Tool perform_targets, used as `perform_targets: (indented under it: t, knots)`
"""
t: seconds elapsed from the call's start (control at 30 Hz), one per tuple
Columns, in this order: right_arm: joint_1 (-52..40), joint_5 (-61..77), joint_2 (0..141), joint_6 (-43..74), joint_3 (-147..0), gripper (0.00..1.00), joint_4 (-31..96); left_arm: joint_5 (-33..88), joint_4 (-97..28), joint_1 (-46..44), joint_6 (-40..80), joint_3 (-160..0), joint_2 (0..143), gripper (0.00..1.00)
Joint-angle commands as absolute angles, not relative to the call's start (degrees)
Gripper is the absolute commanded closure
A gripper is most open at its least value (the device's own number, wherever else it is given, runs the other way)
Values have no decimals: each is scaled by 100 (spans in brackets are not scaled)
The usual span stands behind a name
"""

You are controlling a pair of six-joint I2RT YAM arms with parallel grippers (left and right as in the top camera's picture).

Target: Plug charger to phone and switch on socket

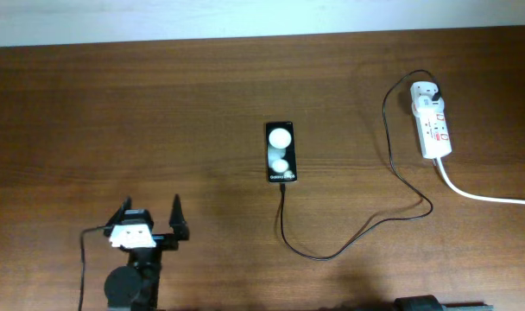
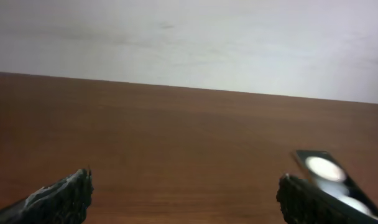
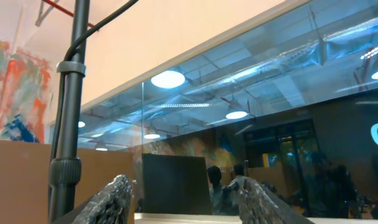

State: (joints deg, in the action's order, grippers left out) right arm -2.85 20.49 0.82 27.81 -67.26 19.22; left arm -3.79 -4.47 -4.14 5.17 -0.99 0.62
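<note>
The phone (image 1: 281,152) lies flat at the table's middle, face up with two white round spots. The charger cable (image 1: 366,229) runs from the phone's near end in a loop to its black plug (image 1: 437,90), which sits in the white socket strip (image 1: 432,119) at the far right. My left gripper (image 1: 150,210) is open and empty near the front left, well left of the phone. In the left wrist view its fingers (image 2: 184,190) are spread, with the phone (image 2: 332,180) behind the right finger. My right gripper (image 3: 186,193) is open, empty and points up into the room.
The socket's thick white cord (image 1: 487,197) runs off the right edge. A black pole (image 3: 68,112) stands left in the right wrist view. The right arm's base (image 1: 435,303) shows at the bottom edge.
</note>
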Motion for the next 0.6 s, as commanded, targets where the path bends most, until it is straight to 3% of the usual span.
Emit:
perform_targets:
  t: [0.0, 0.03, 0.07, 0.13, 0.17, 0.3, 0.57]
  knots:
    - [-429, 1876, 32, 2718, -6711, 41, 1907, -338, -432, -176, 421, -47, 30, 1]
    - [-427, 1876, 32, 2718, -6711, 40, 1909, -338, -432, -174, 421, -47, 30, 1]
    - [-427, 1876, 32, 2720, -6698, 32, 1920, -338, -432, -174, 421, -47, 30, 1]
    - [-427, 1767, 32, 2720, -6582, 4, 1922, -338, -434, -169, 421, -47, 30, 1]
    - [-427, 1457, 32, 2720, -6431, 1, 1911, -338, -434, -169, 421, -47, 30, 1]
    - [-427, -220, 40, 2722, -5642, 1, 1822, -338, -434, -169, 421, -47, 34, 1]
    - [-427, -172, 40, 2749, -2117, 1, 582, -338, -434, -169, 421, -47, 34, 1]
